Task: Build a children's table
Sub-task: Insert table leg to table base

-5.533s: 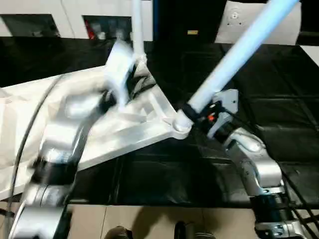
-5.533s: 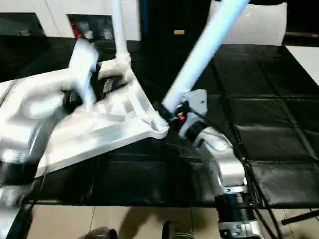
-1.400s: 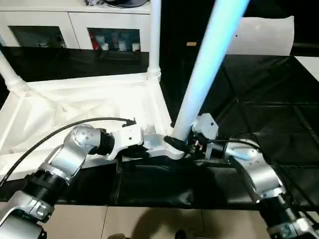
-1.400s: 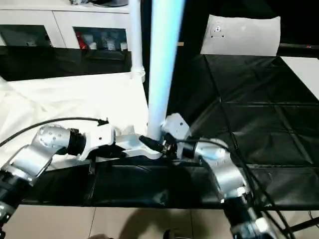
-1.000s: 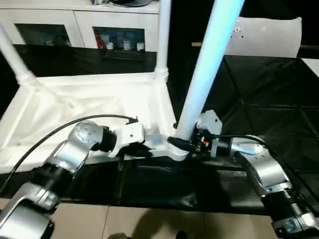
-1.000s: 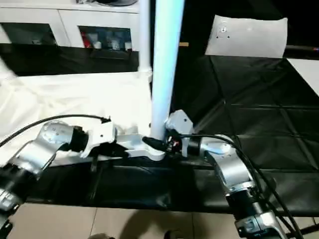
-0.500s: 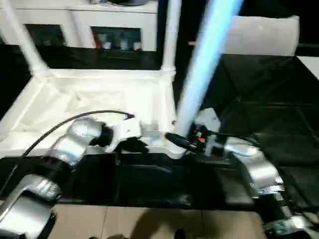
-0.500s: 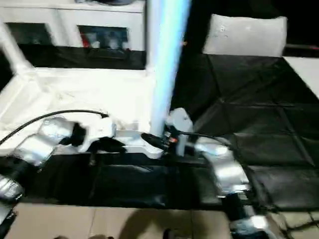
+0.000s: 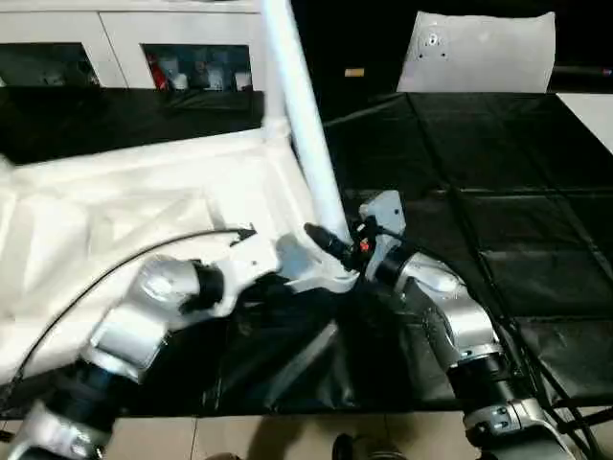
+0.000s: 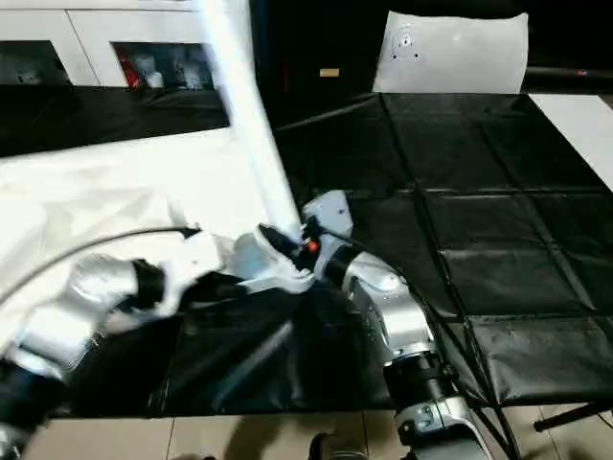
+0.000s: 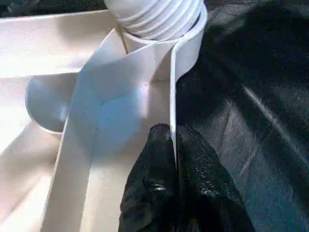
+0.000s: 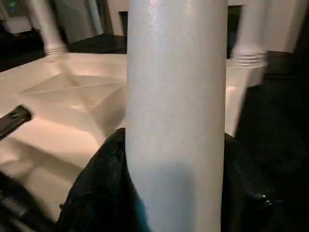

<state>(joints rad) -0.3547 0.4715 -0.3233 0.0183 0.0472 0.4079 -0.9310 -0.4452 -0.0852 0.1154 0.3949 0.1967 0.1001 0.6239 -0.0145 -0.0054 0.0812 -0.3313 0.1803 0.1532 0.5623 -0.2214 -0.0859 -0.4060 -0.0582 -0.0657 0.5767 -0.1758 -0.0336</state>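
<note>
On the black mat (image 9: 498, 192), upturned table top (image 9: 144, 201): left gripper (image 11: 171, 140) jaws pinch its rim, right gripper (image 9: 330, 244) jaws clamp the leg (image 9: 306, 125) at the near corner socket (image 9: 311, 268). Next: straighten and seat it.

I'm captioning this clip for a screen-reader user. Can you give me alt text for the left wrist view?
The left pincer, its black fingers shut, pinches the thin side wall of the upturned white table top. Just beyond the grip, the ribbed end of a white leg sits in a round corner socket. A black mat lies beside the table top.
</note>
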